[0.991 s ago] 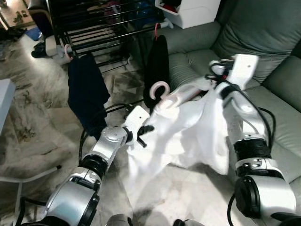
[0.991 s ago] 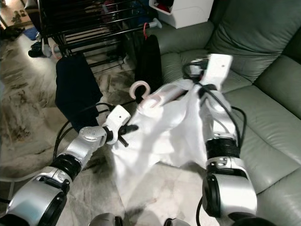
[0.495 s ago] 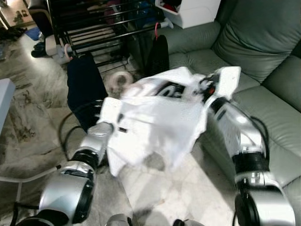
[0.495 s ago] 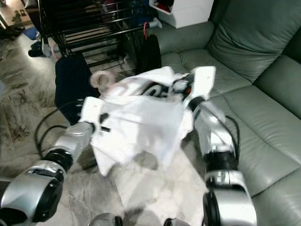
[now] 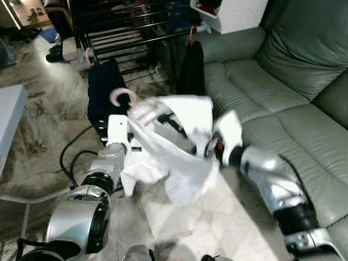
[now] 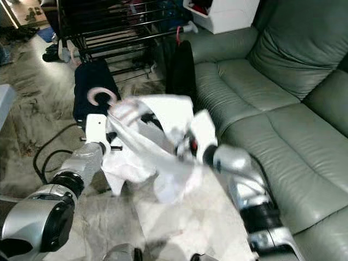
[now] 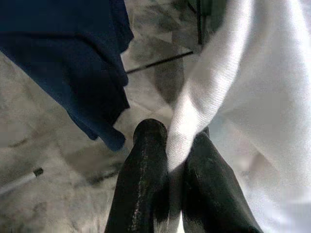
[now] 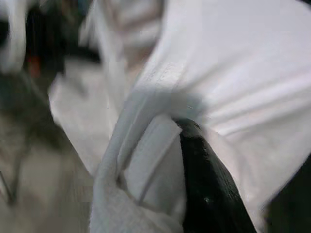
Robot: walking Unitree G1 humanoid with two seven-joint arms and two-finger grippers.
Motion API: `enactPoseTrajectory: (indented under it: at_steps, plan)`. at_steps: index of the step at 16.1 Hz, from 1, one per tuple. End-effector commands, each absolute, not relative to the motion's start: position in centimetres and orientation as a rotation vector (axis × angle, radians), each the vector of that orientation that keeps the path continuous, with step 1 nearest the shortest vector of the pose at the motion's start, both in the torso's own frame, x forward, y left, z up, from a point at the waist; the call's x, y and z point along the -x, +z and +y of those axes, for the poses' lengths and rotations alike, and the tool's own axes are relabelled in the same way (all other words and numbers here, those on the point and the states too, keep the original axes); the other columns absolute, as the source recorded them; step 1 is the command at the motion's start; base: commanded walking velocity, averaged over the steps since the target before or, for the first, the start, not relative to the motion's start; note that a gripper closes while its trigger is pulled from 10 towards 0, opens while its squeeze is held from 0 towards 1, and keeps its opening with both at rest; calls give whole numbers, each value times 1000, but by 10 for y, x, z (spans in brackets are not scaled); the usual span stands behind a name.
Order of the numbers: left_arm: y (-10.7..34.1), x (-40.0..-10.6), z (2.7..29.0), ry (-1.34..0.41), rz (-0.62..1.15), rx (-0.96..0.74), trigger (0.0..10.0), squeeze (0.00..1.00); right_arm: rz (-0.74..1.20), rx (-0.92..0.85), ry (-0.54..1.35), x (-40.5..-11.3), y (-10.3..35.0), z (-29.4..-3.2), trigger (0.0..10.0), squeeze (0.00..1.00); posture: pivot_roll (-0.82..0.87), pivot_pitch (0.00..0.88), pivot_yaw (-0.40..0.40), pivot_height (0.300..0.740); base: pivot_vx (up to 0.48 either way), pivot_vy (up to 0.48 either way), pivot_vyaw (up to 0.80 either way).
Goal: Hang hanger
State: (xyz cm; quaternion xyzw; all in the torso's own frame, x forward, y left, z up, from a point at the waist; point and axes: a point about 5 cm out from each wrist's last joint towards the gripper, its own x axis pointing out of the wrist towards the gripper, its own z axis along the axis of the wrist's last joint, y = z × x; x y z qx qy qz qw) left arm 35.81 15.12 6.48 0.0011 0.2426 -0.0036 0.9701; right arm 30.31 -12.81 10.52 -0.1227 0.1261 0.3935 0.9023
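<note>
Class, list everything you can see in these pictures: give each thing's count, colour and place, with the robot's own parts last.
White garment: one, white, held between both hands.
Hanger: one, pink hook, above the garment's left end.
Dark garments: two, navy and black, hanging on the rack.
Drying rack: one, black, behind.
Sofa: one, grey-green, to the right.
White box: one, behind the sofa arm.
Left hand: black fingers shut on the garment.
Right hand: wrapped in the garment.

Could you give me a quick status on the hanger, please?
Left tool shut on shirt. Right tool gripping shirt too. Hanger inside shirt, hook up, below rack. Dark garments hang ahead.
</note>
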Motion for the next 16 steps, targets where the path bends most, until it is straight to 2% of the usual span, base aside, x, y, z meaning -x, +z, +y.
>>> enactPoseTrajectory:
  at_steps: [1,2,3,5,6,7,8,12,13,14,15,16]
  plan:
    - [107,-381,140,-11,350,103,0,0,360,372,894,-290,77,-118,1686,0,-27,0,20,740,0,0,0]
    - [109,-382,137,-21,344,106,0,0,362,409,859,-292,74,-122,2000,0,-27,0,20,740,0,0,0]
    - [113,-384,133,-32,335,133,0,0,360,419,785,-297,73,-129,0,0,-28,0,21,740,0,0,0]
    - [123,-385,115,-103,294,140,0,0,367,465,583,-311,73,-148,0,0,-29,0,22,740,0,0,0]
    - [127,-384,108,-146,258,95,0,0,362,431,519,-316,75,-155,0,0,-26,0,21,740,0,0,0]
    - [129,-384,105,-164,243,71,0,0,354,421,503,-318,77,-157,510,0,-24,0,21,740,0,0,0]
    - [129,-382,105,-195,218,10,0,0,316,432,435,-324,82,-165,10000,0,-24,0,22,740,0,0,0]
    - [123,-375,117,-215,198,-77,0,0,249,406,283,-336,93,-184,10000,0,-15,0,22,740,0,0,0]
    - [125,-374,117,-237,174,-80,0,0,219,392,225,-340,98,-189,8118,0,-13,0,21,740,0,0,0]
    - [126,-372,116,-262,160,-109,0,0,190,392,178,-343,103,-193,1333,0,-10,0,20,740,0,0,0]
    - [126,-368,115,-298,143,-147,0,0,138,352,138,-349,112,-197,0,0,-10,0,19,740,0,0,0]
    - [124,-366,113,-315,145,-146,0,0,105,345,133,-352,118,-197,0,0,-10,0,19,740,0,0,0]
